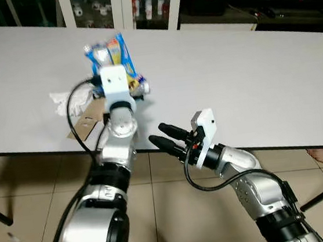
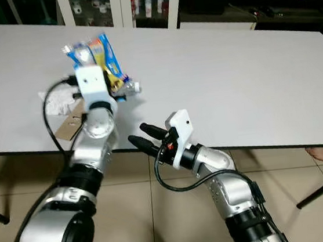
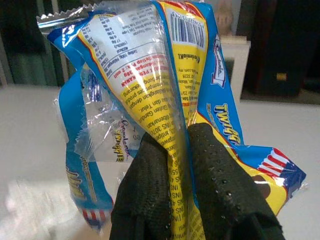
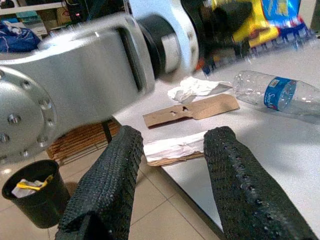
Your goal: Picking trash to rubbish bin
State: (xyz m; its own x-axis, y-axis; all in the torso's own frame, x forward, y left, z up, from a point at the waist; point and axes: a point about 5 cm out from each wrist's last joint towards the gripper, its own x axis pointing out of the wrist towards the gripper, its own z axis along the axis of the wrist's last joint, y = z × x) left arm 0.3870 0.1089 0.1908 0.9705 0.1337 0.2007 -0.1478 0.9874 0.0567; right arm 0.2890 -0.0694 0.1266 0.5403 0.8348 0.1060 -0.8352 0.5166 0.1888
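Furthest to my left on the white table (image 1: 250, 81) lies a crumpled tissue (image 1: 63, 100), and just beside it a flat piece of brown cardboard (image 1: 88, 120) near the table's front edge; both are rubbish I have not yet taken, and I judge they lie close to the edge so that I can reach them without leaning. Next comes my left gripper (image 3: 182, 165), raised above that pile with its two black fingers pressed together on the blue and yellow snack wrapper (image 1: 110, 54). I pinch it low down, so the crinkled foil stands up and fans out above my fingers (image 3: 220, 175) rather than dragging over the table. Beside it on the tabletop lies a clear plastic bottle (image 4: 272, 95) on its side, with a blue label, another piece to be collected. Further right, my right gripper (image 1: 166, 139) hangs off the table's front edge, over the tiled floor, fingers spread apart and holding nothing; I take it to be waiting clear of the working arm. Down on the floor by the table stands the black rubbish bin (image 4: 32, 192), already holding some scraps, and that is where the wrapper must go.
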